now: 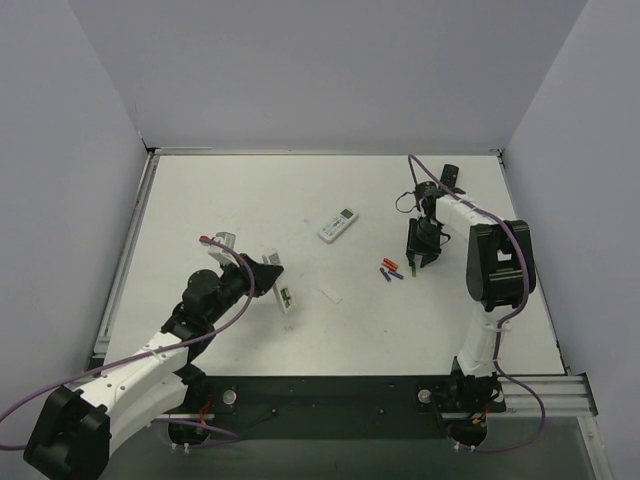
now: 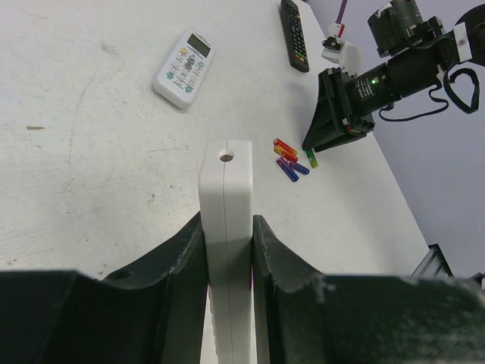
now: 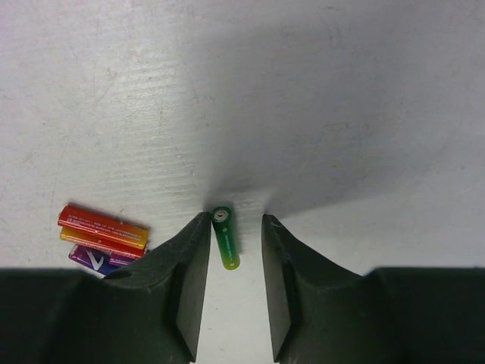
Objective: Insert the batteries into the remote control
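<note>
Remote control, the slim white one, is pinched on its narrow edge between the fingers of the left claw, clenched tight on both sides. Its free end, with a little round hole in it, points out over the counter.

Over on the right side, the right claw is down at the counter with its fingers either side of a green battery. It's not clamped: the cell sits close against one finger and there's a clear gap to the other. I can only spot that one green cell.

Just beside it is a little heap of red cells and two purple ones. A wider white remote and a black remote lie further back, and a small flat white piece lies near the middle.
</note>
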